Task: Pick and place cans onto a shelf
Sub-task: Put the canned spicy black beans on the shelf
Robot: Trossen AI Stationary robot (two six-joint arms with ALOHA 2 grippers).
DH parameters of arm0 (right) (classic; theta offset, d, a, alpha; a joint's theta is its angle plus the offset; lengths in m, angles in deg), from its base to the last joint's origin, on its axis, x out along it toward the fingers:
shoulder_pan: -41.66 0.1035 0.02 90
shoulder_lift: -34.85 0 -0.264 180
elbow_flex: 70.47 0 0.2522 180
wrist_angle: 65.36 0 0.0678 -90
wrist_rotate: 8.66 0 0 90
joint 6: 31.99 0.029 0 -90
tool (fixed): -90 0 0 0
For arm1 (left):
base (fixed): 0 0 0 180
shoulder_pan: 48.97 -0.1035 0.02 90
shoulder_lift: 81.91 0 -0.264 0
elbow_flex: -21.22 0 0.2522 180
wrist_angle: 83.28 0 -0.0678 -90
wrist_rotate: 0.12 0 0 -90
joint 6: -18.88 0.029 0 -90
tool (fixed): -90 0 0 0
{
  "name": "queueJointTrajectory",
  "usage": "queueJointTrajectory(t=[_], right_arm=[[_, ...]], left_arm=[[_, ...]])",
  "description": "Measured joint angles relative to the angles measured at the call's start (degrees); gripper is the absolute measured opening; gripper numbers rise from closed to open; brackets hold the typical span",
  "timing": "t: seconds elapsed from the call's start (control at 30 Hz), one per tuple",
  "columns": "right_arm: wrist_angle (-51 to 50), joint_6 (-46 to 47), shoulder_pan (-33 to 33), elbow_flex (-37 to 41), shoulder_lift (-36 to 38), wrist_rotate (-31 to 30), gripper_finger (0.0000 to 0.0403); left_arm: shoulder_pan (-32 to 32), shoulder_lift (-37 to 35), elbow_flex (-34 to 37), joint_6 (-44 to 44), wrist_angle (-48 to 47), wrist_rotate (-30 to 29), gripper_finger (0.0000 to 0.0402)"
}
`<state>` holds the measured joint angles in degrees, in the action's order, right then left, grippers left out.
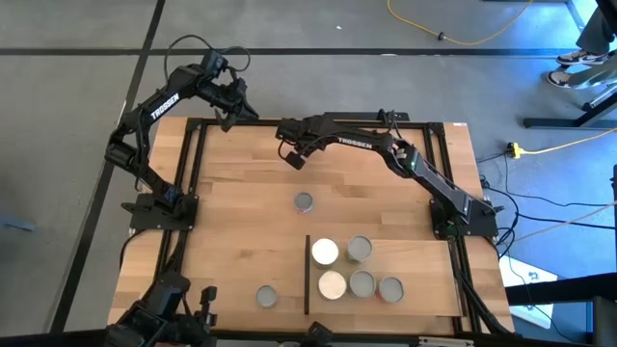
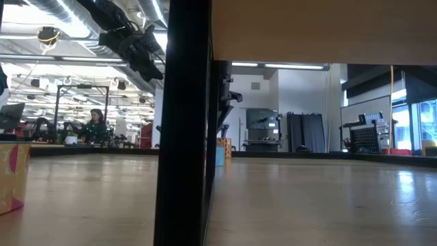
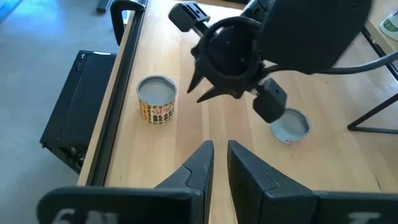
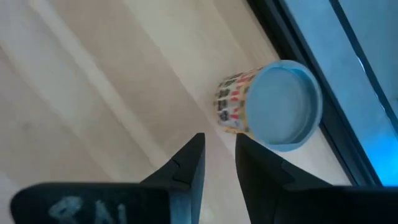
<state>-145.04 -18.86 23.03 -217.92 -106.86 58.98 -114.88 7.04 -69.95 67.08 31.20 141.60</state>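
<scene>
The shelf [image 1: 424, 265] is a light board lying on the near right of the table, with a dark strip [image 1: 307, 275] on its left edge. Several cans stand on it, two of them white-topped [image 1: 325, 252]. One can [image 1: 304, 201] stands mid-table and another [image 1: 267, 296] near the front edge. A can with a colourful label [image 4: 273, 106] [image 3: 157, 99] stands by the far frame, hidden under my right arm in the high view. My right gripper [image 4: 219, 140] [image 1: 289, 146] hangs over it, fingers slightly apart, nothing between them. My left gripper [image 3: 219, 146] [image 1: 246, 111] waits at the far left corner with a narrow gap.
The black table frame [image 4: 323, 143] runs close behind the labelled can. A black box [image 3: 74, 112] sits outside that frame. A dark post [image 2: 183, 123] blocks the middle of the low view. Bare wood [image 1: 241, 222] lies left of the shelf.
</scene>
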Motion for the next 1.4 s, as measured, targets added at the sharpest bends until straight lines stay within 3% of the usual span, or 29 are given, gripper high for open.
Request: queueJointTrajectory(t=[0.27,0.43,1.4], right_arm=[[0.4,-0.2,-2.1,0.0,-0.4,5.1,0.009],[1.1,-3.0,-2.5,0.0,-0.9,2.8,0.009],[1.3,-5.9,-3.3,0.0,-0.9,3.1,0.009]], left_arm=[[0.0,0.0,0.0,0.0,0.0,0.0,0.0039],[0.0,0.0,0.0,0.0,0.0,0.0,0.0039],[0.0,0.0,0.0,0.0,0.3,-0.2,0.0039]])
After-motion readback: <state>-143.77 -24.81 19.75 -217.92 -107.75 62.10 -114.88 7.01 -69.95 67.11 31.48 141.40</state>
